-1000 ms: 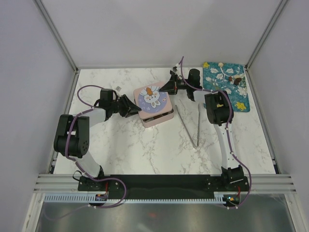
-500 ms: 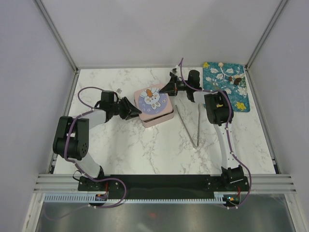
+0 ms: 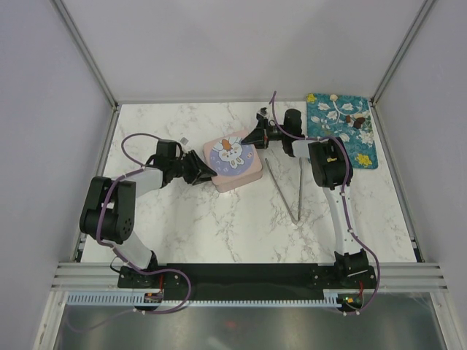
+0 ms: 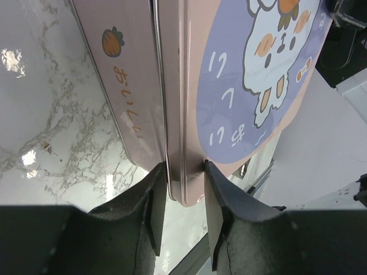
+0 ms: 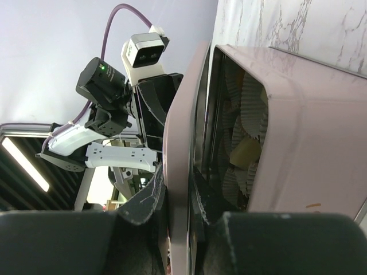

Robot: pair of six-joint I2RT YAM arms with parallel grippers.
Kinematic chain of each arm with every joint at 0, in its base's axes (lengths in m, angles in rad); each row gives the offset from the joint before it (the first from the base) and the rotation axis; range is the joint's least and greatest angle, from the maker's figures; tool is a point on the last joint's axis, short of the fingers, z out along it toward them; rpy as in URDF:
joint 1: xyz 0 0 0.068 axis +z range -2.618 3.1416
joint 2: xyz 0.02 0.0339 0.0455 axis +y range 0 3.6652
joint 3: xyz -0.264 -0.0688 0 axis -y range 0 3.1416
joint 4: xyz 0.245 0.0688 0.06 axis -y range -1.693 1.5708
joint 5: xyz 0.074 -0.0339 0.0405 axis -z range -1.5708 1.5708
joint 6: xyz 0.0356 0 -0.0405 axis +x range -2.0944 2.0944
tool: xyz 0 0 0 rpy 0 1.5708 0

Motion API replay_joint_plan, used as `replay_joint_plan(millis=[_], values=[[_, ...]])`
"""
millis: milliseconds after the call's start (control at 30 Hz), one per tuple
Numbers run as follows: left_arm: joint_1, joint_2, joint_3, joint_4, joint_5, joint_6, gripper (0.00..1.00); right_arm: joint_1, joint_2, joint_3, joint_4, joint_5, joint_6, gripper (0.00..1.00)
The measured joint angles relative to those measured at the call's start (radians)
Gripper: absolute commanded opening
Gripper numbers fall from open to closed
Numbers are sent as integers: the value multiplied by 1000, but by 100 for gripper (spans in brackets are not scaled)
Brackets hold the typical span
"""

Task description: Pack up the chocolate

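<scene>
The pink tin (image 3: 239, 179) stands mid-table with its bunny lid (image 3: 232, 154) held tilted over it. My left gripper (image 3: 206, 173) is shut on the lid's near-left edge (image 4: 189, 114), beside the tin's wall (image 4: 120, 74). My right gripper (image 3: 252, 136) is shut on the lid's far-right edge (image 5: 183, 132). Through the gap I see paper cups (image 5: 252, 103) in the tin and one yellowish chocolate (image 5: 245, 153). A few more chocolate pieces (image 3: 357, 121) lie on the blue patterned cloth (image 3: 365, 154) at the far right.
Long thin metal tongs (image 3: 288, 191) lie on the marble just right of the tin. The cloth lies against the right wall. Walls close the table on the left, back and right.
Both grippers have carried the lid slightly toward the near side, so it covers more of the tin. The left arm has moved slightly toward the near side.
</scene>
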Motion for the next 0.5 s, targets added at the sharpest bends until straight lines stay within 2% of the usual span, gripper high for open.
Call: replay_joint_plan(millis=[167,267,500], values=[[-4,-19,-14,-2,-7,0,38,2,0,-3,0,-9,0,10],[-5,-23,-16,-2,-15,0,38,2,0,-3,-4,-8,-1,16],[-6,-23,-17,-1,-20,0,38,-3,0,-2,-35,-6,-29,23]])
